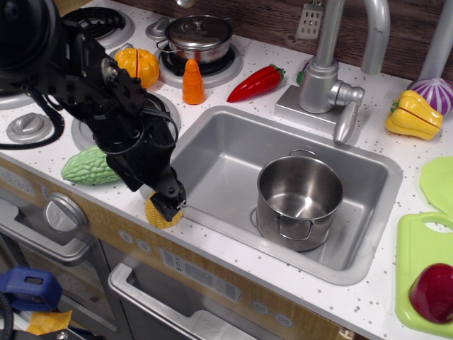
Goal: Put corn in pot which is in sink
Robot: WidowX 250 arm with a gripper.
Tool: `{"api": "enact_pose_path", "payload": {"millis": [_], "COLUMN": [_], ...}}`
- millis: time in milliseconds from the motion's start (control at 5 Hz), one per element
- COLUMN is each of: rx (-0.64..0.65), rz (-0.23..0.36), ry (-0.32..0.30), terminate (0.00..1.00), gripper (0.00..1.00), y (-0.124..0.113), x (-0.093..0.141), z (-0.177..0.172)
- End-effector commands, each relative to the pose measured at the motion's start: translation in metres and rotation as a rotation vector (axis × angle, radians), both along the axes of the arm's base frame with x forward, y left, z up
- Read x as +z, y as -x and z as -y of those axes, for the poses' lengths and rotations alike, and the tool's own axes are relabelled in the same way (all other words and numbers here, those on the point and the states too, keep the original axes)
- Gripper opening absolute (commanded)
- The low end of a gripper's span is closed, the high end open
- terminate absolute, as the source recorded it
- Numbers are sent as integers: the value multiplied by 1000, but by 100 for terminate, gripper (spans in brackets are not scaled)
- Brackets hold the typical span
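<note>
1. Observation.image view, from above the counter: the gripper (pixel 168 206) is down on the corn (pixel 160 212), which sits on the white counter's front edge just left of the sink (pixel 212 152). The black fingers cover the top of the corn, so I cannot tell whether they are apart or already pressed on it.
2. The pot (pixel 299 200) stands upright in the right half of the sink, lid off, mouth open and nothing inside that I can see. It is well apart from the corn, with bare sink floor between.
3. To my eye the step in hand is the grasp. The corn is small, stubby and ribbed, and it lies close to the counter lip, so a sloppy pinch could roll it off the front.
4. I would want the fingers centred across its middle and closed firmly before any lift.
5. Then lift straight up high enough to clear the sink rim and the pot's rim and side handles.
6. Carry it right, over the middle of the pot's mouth, and lower it before letting go so it doesn't bounce out.
7. The green gourd (pixel 88 167) lies just beside the arm on the left; the arm's cables should stay clear of it.
</note>
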State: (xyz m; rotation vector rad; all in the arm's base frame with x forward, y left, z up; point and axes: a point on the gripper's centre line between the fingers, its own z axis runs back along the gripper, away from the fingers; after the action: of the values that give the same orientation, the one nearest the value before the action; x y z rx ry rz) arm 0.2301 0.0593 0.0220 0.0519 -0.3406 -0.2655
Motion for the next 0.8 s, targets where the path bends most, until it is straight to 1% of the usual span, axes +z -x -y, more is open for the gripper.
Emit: {"api": "enact_pose_path", "payload": {"millis": [0, 200, 400, 600], "rx": [8, 18, 32, 33], "rz": [48, 61, 62, 70], "ry": [14, 19, 23, 10], "terminate": [0, 0, 0, 0], "gripper": [100, 100, 0, 0], "y": [1, 1, -2, 0], "x": [-5, -9, -6, -3], "z": [-9, -9, -8, -4]}}
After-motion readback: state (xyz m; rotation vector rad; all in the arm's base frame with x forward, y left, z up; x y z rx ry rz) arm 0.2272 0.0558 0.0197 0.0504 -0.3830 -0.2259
